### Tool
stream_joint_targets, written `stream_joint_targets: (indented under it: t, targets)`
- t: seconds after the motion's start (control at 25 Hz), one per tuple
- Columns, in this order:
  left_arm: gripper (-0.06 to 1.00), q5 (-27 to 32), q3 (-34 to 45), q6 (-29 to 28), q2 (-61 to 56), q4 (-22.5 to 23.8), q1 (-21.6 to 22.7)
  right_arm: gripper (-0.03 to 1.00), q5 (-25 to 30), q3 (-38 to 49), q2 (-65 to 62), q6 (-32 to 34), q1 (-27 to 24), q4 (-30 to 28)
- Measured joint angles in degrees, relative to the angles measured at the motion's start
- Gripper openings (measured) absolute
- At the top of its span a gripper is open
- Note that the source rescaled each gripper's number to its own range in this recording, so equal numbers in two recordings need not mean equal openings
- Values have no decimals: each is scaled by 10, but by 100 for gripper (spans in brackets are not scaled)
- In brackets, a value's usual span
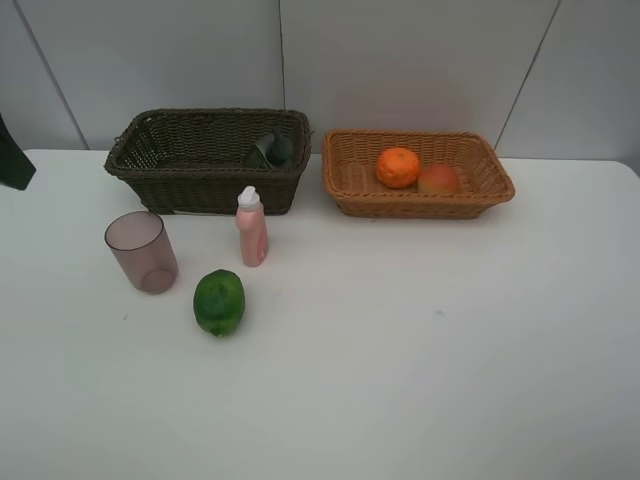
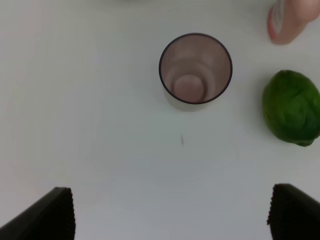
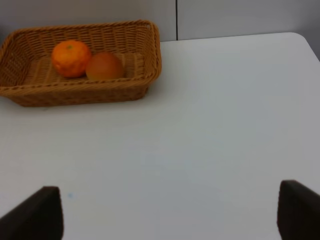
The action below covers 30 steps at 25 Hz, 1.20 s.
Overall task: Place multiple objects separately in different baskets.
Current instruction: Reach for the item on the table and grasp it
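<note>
The translucent mauve cup [image 1: 142, 251], the pink bottle with white cap [image 1: 251, 228] and the green lime [image 1: 219, 302] stand on the white table in front of the dark brown basket [image 1: 200, 188]. The dark green pump bottle [image 1: 270, 150] lies inside that basket. The orange [image 1: 398, 167] and the reddish-orange fruit [image 1: 439, 180] lie in the light tan basket [image 1: 420, 206]. My left gripper [image 2: 174, 200] is open and empty, above the table short of the cup [image 2: 195, 69], with the lime [image 2: 291, 107] to one side. My right gripper [image 3: 170, 195] is open and empty, well short of the tan basket [image 3: 75, 92].
The white table [image 1: 420, 330] ends at a grey panelled wall behind the baskets. A dark part of the left arm [image 1: 14, 160] shows at the far left edge. The pink bottle's base [image 2: 287, 22] shows in the left wrist view beside the lime.
</note>
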Motion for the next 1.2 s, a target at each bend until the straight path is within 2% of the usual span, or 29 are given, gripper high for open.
stream_joint_targets:
  t: [0.2,0.44,0.64,1.2]
  targets:
    - [100,-3,-38,-2,129,9,-68,88,0,0,0,0,0,0]
    - [100,-61,-49,-30,248,52,-121,88,0,0,0,0,0,0]
    - [100,-108,-51,-27,296,56,-137,88,0,0,0,0,0,0]
    - [100,-145,-52,14,328,52,-147,88,0,0,0,0,0,0]
